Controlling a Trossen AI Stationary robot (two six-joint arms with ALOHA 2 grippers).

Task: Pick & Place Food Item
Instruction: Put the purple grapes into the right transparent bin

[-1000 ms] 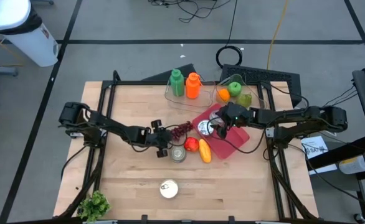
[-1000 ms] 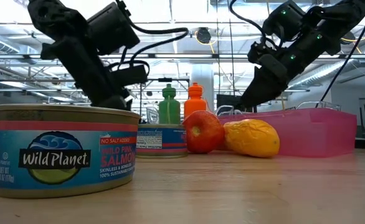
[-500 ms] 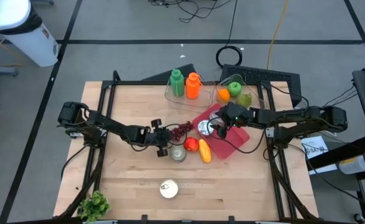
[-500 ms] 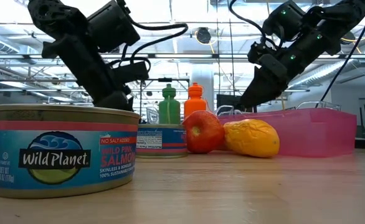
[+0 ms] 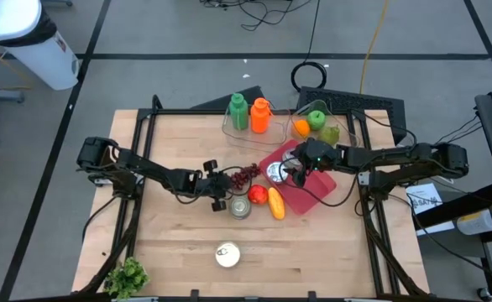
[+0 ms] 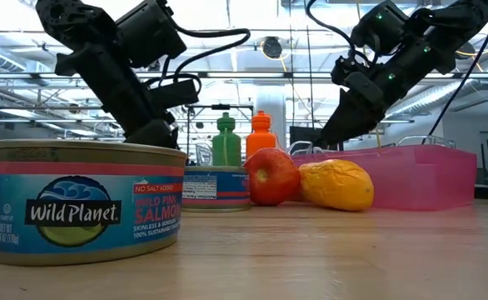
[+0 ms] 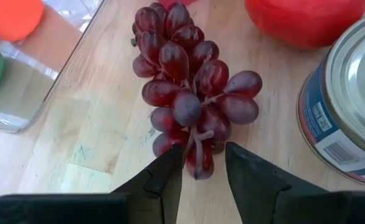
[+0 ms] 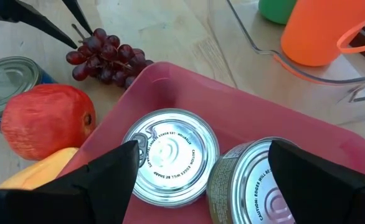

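A bunch of dark red grapes (image 5: 244, 174) (image 7: 189, 93) lies on its side on the wooden table, just left of the pink tray (image 5: 316, 191). My left gripper (image 5: 231, 179) (image 7: 204, 167) reaches in from the table's left and is closing on the end of the bunch nearest it. My right gripper (image 5: 295, 172) (image 8: 204, 149) hangs open above the tray, over two silver cans (image 8: 170, 155) lying in it, and touches nothing. In the low view a salmon can (image 6: 82, 200) hides the left fingers. My left gripper has the endmost grape (image 7: 199, 163), at the bunch's left end, between its two fingertips (image 7: 173, 168), not yet pinched. The fingers slant down from the table's left and lie along the bunch. The bunch rests flat on the table.
A red apple (image 5: 258, 195), a yellow-orange fruit (image 5: 276, 206) and a tin can (image 5: 240, 208) sit close by, just nearer than the grapes. A clear bin (image 5: 229, 127) at the back holds a green and an orange bottle. Another can (image 5: 227, 254) and lettuce (image 5: 127, 277) lie near the front.
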